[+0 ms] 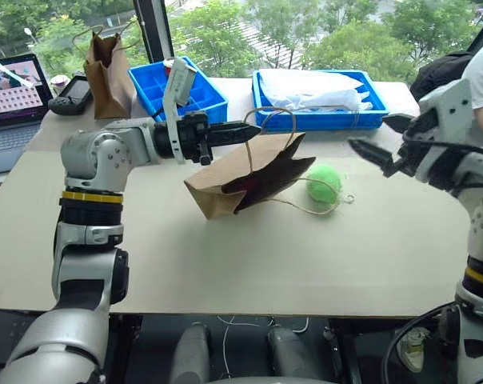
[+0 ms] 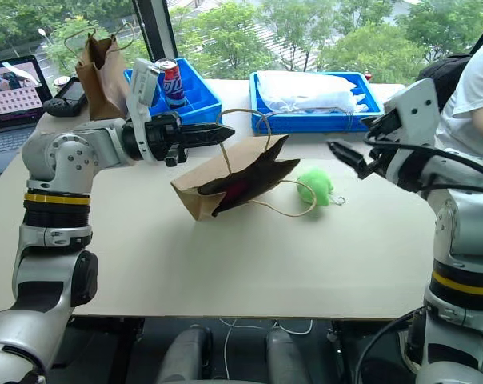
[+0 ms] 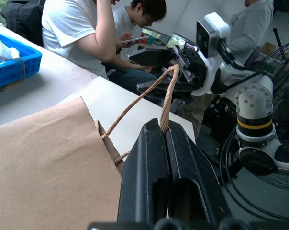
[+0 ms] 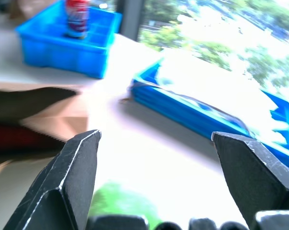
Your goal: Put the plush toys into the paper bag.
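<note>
Your left pincer (image 1: 245, 130) was clenched on the paper bag's (image 1: 225, 188) cord handle (image 3: 166, 98), lifting its mouth open toward the right; red showed inside, likely the chili toy (image 2: 237, 190). The green toy (image 1: 324, 183) lay on the table (image 1: 225, 264) beside that mouth, your right pincer (image 4: 154, 158) spread wide nearby.

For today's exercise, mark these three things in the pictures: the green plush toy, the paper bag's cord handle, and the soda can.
green plush toy (image 1: 324, 184), left eye view, middle of its round body
cord handle (image 3: 167, 96), left wrist view, loop above the shut left gripper
soda can (image 2: 170, 82), right eye view, its side
</note>
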{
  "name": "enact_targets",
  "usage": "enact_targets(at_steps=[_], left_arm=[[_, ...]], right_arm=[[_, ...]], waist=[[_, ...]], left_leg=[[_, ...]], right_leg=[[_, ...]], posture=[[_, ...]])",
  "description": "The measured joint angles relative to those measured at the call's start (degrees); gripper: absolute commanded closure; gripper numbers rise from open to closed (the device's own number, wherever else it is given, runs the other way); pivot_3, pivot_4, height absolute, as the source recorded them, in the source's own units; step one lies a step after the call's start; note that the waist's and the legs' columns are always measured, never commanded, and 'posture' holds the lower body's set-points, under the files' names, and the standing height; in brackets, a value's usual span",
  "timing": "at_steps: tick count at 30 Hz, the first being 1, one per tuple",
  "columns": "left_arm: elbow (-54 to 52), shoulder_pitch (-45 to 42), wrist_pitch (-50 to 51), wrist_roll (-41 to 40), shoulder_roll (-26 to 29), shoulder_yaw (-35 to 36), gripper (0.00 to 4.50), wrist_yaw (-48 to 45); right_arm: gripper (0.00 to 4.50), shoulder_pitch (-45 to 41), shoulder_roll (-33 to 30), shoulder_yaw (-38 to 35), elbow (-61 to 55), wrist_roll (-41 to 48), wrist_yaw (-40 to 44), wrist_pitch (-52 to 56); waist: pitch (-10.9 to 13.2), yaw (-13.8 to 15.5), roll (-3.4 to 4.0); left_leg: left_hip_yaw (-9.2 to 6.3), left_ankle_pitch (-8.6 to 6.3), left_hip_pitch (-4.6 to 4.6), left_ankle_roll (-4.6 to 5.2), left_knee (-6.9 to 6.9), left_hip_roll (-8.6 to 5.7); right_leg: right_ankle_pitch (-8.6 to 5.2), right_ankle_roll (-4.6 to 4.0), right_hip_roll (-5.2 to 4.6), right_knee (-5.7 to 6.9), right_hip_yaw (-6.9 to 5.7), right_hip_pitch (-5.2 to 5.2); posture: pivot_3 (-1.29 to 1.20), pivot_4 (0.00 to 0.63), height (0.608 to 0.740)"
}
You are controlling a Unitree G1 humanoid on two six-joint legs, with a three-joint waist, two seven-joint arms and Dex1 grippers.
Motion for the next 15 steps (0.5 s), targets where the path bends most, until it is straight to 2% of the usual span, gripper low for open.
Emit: enact_targets(at_steps=[4,7,10,11,15], left_arm=[[-0.7,0.13,0.15,-0.04,0.26,0.02,4.5,0.38],[-0.97,0.14,0.36,-0.17,0.4,0.06,4.5,0.8],[-0.98,0.14,0.82,-0.21,0.82,0.19,4.5,1.02],[-0.98,0.14,0.98,-0.32,1.08,0.34,4.5,1.12],[-0.94,0.13,1.03,-0.4,1.19,0.52,4.5,1.31]], right_arm=[[0.37,-0.19,7.73,5.86,18.66,-1.66,-1.96,-7.16],[0.37,-0.94,10.74,8.47,28.03,-1.93,-1.56,-12.51],[1.02,-1.79,10.86,10.15,31.13,-2.58,-1.16,-16.21],[1.47,-1.74,10.86,10.84,31.45,-2.83,-0.92,-17.62],[2.79,-0.66,10.6,11.93,30.74,-2.83,-0.9,-20.31]], waist=[[0.06,-0.86,0.09],[0.08,-0.89,0.13],[0.08,-0.86,0.13],[0.08,-0.86,0.13],[0.08,-0.83,0.13]], left_leg=[[0.0,0.0,-0.06,0.0,-0.02,-0.02],[0.0,0.0,-0.09,0.0,-0.03,-0.03],[-0.02,0.0,-0.08,-0.01,0.0,-0.02],[-0.03,0.0,-0.07,-0.01,0.02,-0.02],[-0.05,0.02,-0.06,-0.04,0.03,-0.03]], right_leg=[[0.01,-0.01,0.0,0.01,0.02,-0.06],[0.01,-0.01,-0.01,0.01,0.03,-0.07],[0.01,-0.01,-0.01,0.01,0.01,-0.01],[0.01,0.0,-0.01,0.02,-0.01,0.01],[0.01,0.02,-0.01,0.02,-0.02,0.02]], posture=[[0.0,0.15,0.685],[0.0,0.15,0.685],[0.0,0.15,0.685],[0.0,0.15,0.685],[0.0,0.15,0.685]])
